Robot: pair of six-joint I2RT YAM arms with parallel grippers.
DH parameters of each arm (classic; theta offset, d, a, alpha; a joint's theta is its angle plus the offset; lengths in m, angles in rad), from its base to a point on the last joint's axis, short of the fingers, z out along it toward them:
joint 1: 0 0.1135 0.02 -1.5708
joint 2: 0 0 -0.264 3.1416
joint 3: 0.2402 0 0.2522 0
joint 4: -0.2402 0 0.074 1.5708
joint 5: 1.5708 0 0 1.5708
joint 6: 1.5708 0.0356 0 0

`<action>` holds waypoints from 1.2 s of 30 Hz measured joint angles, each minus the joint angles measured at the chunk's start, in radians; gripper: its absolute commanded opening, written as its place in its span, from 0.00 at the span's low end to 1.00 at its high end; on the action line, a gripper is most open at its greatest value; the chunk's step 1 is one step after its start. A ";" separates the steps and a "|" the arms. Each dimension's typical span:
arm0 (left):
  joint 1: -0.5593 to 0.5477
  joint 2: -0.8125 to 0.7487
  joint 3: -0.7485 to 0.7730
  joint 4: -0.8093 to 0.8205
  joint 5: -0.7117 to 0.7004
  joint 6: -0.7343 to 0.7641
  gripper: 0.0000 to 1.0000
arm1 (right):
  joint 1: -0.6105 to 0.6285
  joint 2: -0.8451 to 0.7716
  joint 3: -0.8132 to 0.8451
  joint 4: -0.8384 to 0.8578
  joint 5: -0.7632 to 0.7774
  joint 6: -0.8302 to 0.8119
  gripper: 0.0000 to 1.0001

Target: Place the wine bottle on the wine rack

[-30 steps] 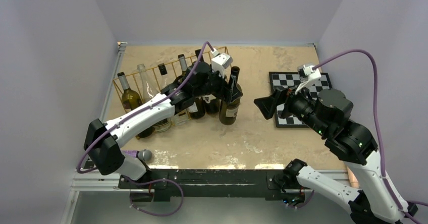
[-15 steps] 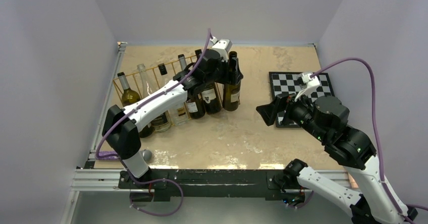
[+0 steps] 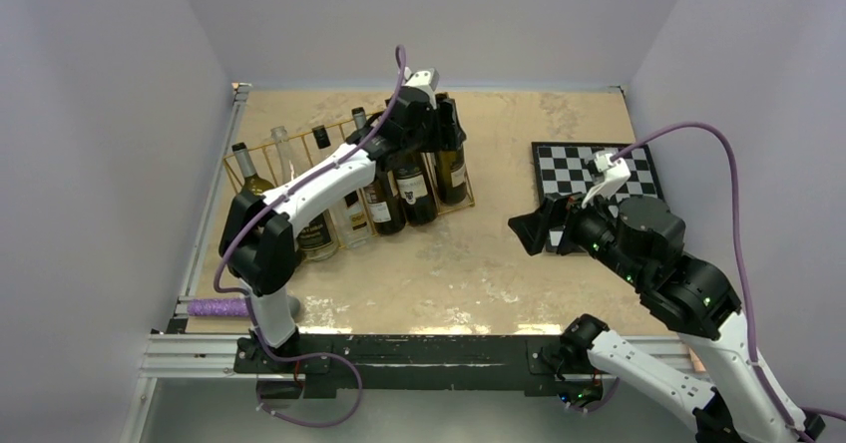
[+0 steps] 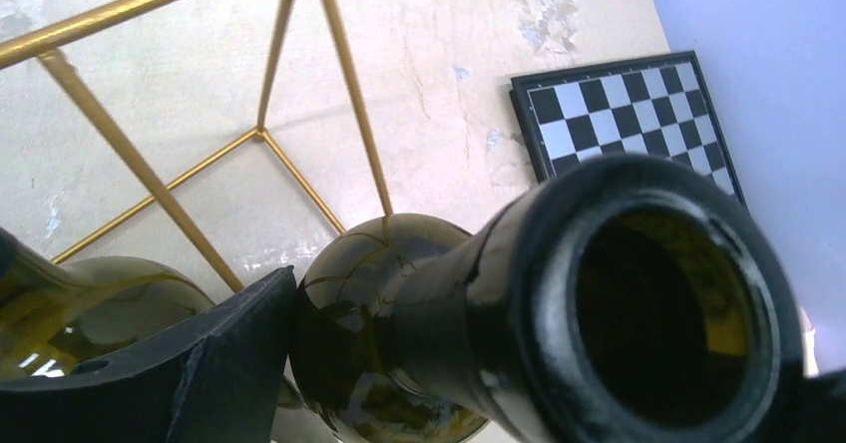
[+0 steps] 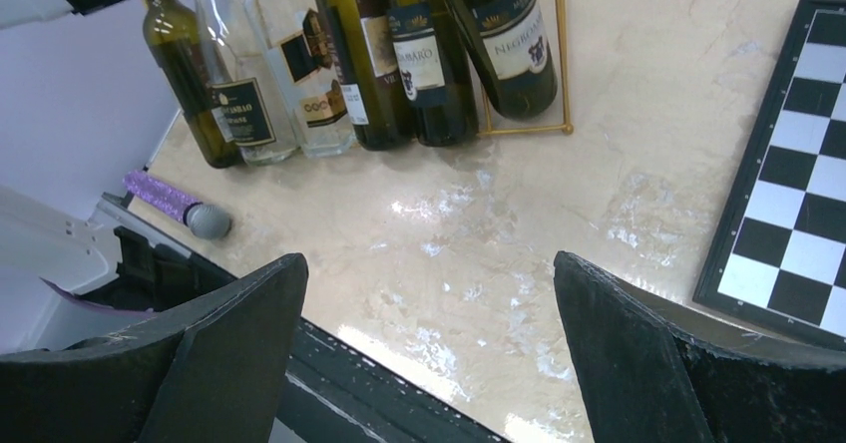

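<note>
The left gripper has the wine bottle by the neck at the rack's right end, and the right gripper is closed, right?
Not quite: the right gripper is open, jaws spread above the table, as the right wrist view shows. The left gripper does have the wine bottle by the neck at the right end of the gold wine rack.

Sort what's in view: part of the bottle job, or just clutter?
Job: wine bottle, held at the neck by the left fingers; wine rack.
Lying about: chessboard; purple-handled tool; other bottles in the rack; right fingers, open, holding nothing.
</note>
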 measured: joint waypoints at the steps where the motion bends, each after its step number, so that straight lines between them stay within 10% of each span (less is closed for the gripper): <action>1: 0.007 0.005 0.002 0.000 -0.002 -0.011 0.00 | 0.000 0.000 -0.007 0.000 0.000 0.002 0.98; 26: 0.054 0.070 0.088 -0.149 0.049 -0.156 0.00 | 0.000 -0.010 -0.070 -0.019 -0.026 0.039 0.98; 36: 0.058 0.164 0.230 -0.257 0.069 -0.150 0.15 | 0.000 -0.003 -0.072 -0.019 -0.025 0.042 0.98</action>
